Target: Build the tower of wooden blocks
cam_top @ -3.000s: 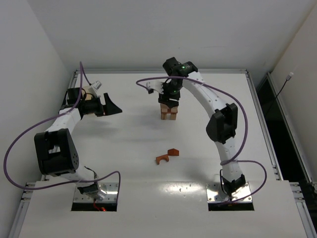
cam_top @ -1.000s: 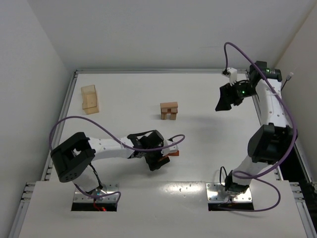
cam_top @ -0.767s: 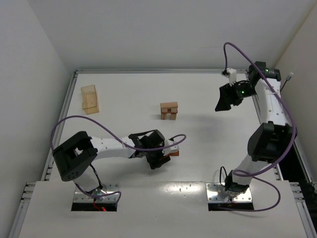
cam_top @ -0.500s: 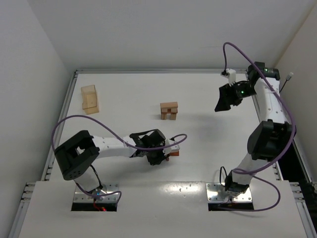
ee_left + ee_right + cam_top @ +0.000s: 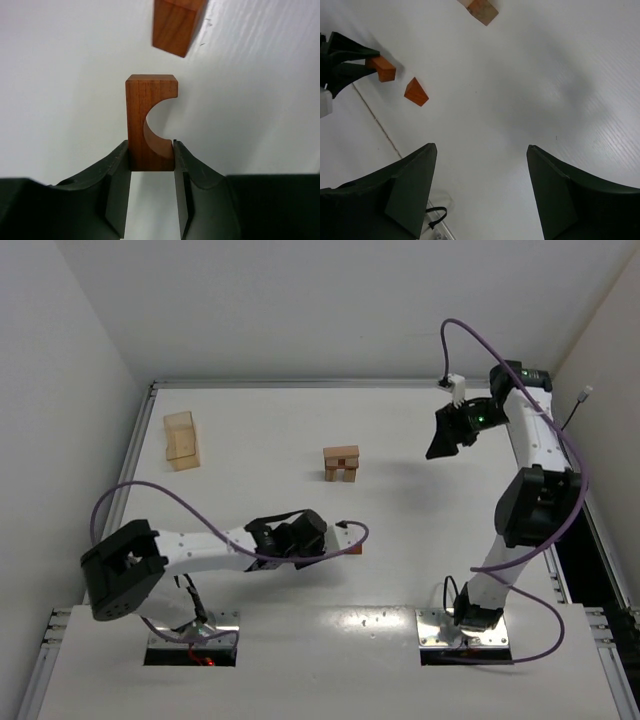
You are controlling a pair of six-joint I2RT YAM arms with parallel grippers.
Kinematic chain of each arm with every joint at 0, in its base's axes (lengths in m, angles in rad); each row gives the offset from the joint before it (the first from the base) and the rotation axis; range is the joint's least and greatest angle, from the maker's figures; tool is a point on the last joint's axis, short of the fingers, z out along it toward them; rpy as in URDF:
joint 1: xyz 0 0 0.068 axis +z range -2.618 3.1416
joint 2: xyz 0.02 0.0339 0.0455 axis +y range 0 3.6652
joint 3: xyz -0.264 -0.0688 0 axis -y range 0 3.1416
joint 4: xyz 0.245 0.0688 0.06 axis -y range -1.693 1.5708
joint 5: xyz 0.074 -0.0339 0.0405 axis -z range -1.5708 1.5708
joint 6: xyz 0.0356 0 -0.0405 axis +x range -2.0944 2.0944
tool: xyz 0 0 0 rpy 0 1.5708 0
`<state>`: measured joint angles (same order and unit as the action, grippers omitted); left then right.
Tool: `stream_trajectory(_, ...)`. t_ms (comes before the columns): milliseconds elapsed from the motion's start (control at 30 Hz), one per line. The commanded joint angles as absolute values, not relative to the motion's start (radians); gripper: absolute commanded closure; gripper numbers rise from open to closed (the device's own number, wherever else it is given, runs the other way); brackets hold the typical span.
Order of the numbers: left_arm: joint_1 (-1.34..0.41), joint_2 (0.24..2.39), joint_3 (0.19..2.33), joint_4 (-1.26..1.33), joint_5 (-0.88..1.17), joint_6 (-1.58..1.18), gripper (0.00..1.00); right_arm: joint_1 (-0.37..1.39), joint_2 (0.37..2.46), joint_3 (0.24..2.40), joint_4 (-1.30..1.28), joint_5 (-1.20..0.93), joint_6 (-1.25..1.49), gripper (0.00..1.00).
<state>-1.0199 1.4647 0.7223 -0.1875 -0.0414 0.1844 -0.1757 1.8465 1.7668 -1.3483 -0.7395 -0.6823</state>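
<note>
While my left gripper pinches the reddish arch near the wedge, I see my right gripper spread wide, well apart from the tower.

I find my left arm low and reaching right, left gripper clamped on the arch; right arm raised far right, right gripper spread wide.
</note>
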Motion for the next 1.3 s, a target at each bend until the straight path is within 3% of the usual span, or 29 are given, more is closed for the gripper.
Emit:
stream_trajectory(0, -1.095, 1.324, 0.631, -0.062, -0.303, 0.325, 1.0, -0.152, 1.864, 1.822, -1.408, -0.851, -0.715, 0.31)
stream_trajectory(167, -1.155, 1.143, 0.428, 0.2, -0.531, 0.576, 1.0, -0.017, 1.864, 1.832, -1.408, -0.908, -0.746, 0.32)
stream_trajectory(400, -1.253, 0.976, 0.065, 0.752, -0.588, 1.062, 1.0, 0.241, 1.911, 1.842, -1.408, -0.949, -0.765, 0.34)
stream_trajectory(533, -1.279, 0.951, -0.018, 0.896, -0.588, 1.202, 1.0, 0.377, 1.933, 1.871, -1.408, -0.928, -0.775, 0.36)
stream_trajectory(800, -1.322, 0.928, -0.028, 0.934, -0.565, 1.298, 1.0, 0.589, 1.942, 1.893, -1.408, -0.789, -0.816, 0.51)
stream_trajectory(1267, -1.347, 0.969, -0.006, 0.818, -0.594, 1.258, 1.0, 0.687, 1.94, 1.905, -1.364, -0.67, -0.678, 0.59)
